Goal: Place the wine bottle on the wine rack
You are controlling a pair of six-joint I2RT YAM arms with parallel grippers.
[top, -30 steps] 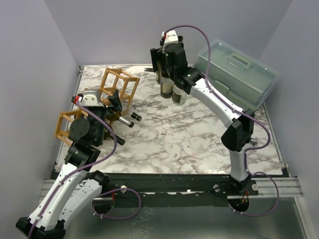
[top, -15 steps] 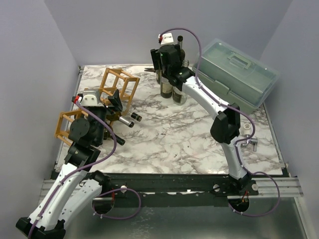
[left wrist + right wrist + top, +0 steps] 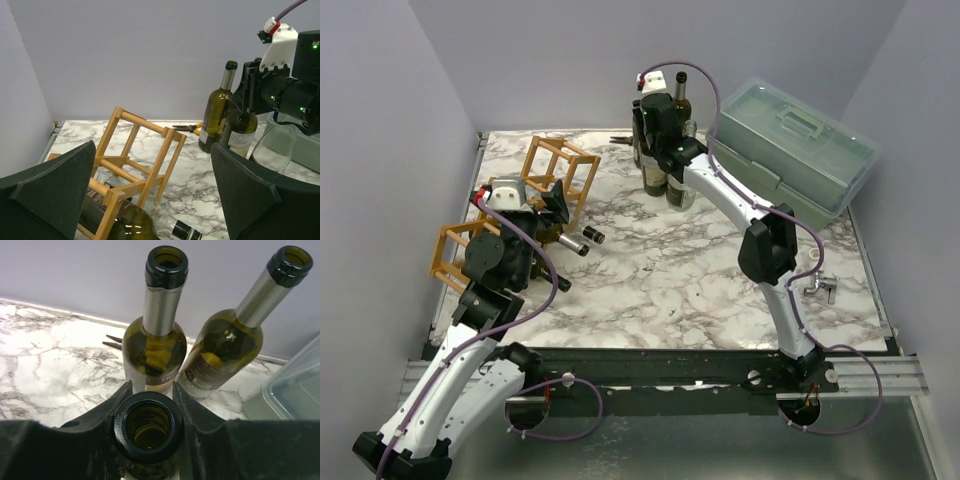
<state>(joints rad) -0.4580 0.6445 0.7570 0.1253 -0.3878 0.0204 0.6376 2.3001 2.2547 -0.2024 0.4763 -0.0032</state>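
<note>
Three green wine bottles stand upright at the back of the table. My right gripper [image 3: 660, 112] is shut on the neck of the nearest wine bottle [image 3: 148, 426], its open mouth between my fingers [image 3: 102, 415]. This bottle [image 3: 240, 132] still stands on the table. The two others [image 3: 159, 340] [image 3: 227, 347] stand just behind it. The wine rack [image 3: 560, 172], a light-brown stick lattice, sits at the left with a bottle [image 3: 130, 225] lying in it, neck [image 3: 592, 236] pointing right. My left gripper [image 3: 152, 145] hangs open over the rack [image 3: 135, 160], holding nothing.
A pale green toolbox [image 3: 795, 140] stands at the back right, close to the bottles. Pliers [image 3: 187, 128] lie by the back wall. A clear glass vessel [image 3: 272, 147] stands beside the held bottle. A small metal piece [image 3: 817, 287] lies at the right edge.
My right gripper has come down over the bottles and closed on the nearest bottle's neck. The left arm has hardly moved.
</note>
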